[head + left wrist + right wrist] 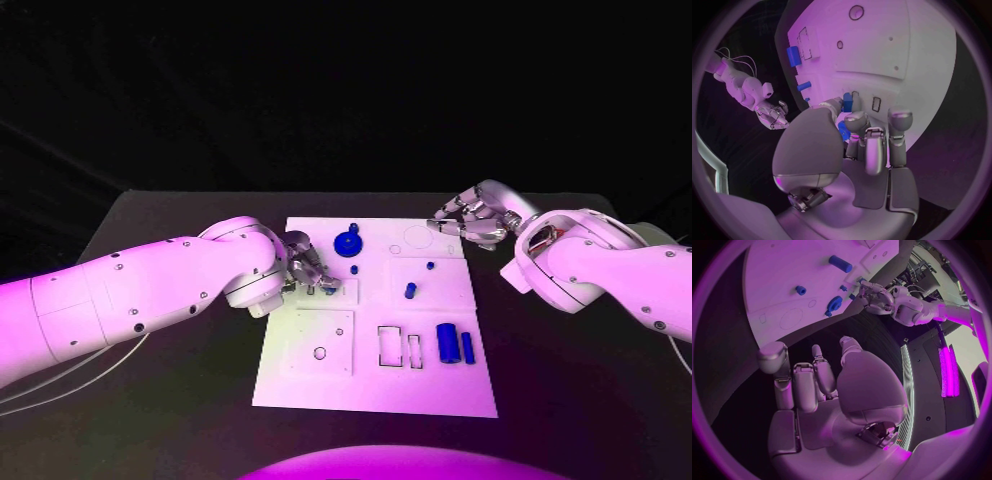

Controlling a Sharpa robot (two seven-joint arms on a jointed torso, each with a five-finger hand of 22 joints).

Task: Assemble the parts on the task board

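Left hand (303,268) pinching blue part (844,131) at board's (378,385) left edge; right hand (473,220) loosely curled, holding nothing, at far corner.

1. Both arms wear smooth white rounded shells dotted with small dark screws.
2. The left hand (306,268) and right hand (473,218) are silver, with segmented fingers and rounded pale fingertips (900,119).
3. Thin cables trail beside the left arm.

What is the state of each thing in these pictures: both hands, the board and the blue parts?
left hand: at the board's left edge, pinching a small blue part.
right hand: holds nothing, fingers curled, at the board's far right corner.
task board: flat on the table.
blue disc: on the board.
two blue cylinders: lying side by side.
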